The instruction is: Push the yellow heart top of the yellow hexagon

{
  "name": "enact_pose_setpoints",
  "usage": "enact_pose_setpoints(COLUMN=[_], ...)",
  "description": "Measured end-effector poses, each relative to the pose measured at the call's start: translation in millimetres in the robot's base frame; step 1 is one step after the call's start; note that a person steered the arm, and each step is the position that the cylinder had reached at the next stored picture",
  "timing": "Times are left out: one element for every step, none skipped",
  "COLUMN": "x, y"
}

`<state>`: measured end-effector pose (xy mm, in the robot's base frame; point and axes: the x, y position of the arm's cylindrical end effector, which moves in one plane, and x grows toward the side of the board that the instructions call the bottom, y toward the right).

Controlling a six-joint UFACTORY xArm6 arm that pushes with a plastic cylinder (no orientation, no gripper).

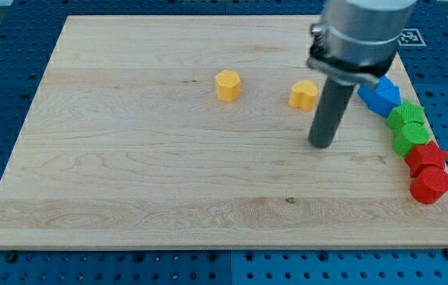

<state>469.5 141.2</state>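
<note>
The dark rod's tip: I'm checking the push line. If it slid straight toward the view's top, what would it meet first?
My tip sits below and slightly right of the yellow heart block, so it would probably clip the heart's right edge first; depth is uncertain.

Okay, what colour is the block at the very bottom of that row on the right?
Red, seen in the camera view, the only one.

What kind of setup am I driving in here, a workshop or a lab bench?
Likely a robotics lab bench: a wooden board on a blue perforated table, a fiducial marker at its corner, and small coloured blocks for my tip to push.
</note>
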Motion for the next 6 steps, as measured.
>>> enact_pose_setpoints(x=[-53.9, -88.9, -97.9, -96.2, -96.4, -108.9], y=[3.2, -17.7, -29.0, -27.3, -50.0, -88.6])
